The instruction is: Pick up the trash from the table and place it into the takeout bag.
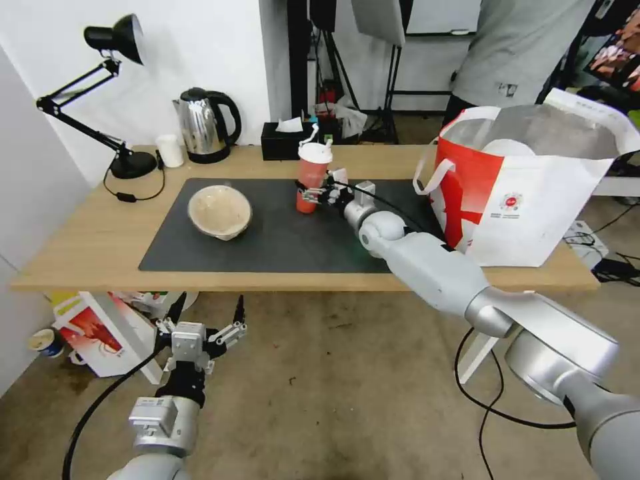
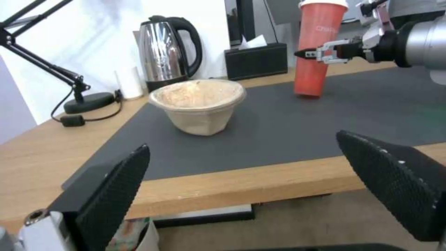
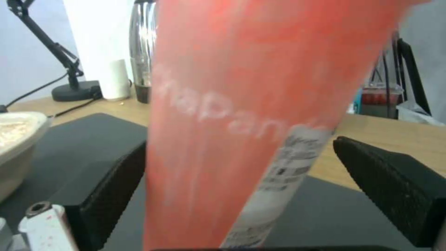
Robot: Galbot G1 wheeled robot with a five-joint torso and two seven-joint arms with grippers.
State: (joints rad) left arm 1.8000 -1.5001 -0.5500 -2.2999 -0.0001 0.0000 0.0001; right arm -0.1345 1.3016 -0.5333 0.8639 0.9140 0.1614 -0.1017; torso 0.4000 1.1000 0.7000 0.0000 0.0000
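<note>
My right gripper straddles the leaning red cup on the dark mat, fingers apart (left gripper idle, spread, in front of the table); closing off-centre could topple it.

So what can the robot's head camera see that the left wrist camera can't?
Head view alone: the takeout bag at the table's right end, and the left end effector, open, in front of the table.

Left wrist view alone: the bowl from the side.

Both: the bowl, the kettle, the lamp, the tissue box, and the right end effector around the red cup, which tilts in the left wrist view.
</note>
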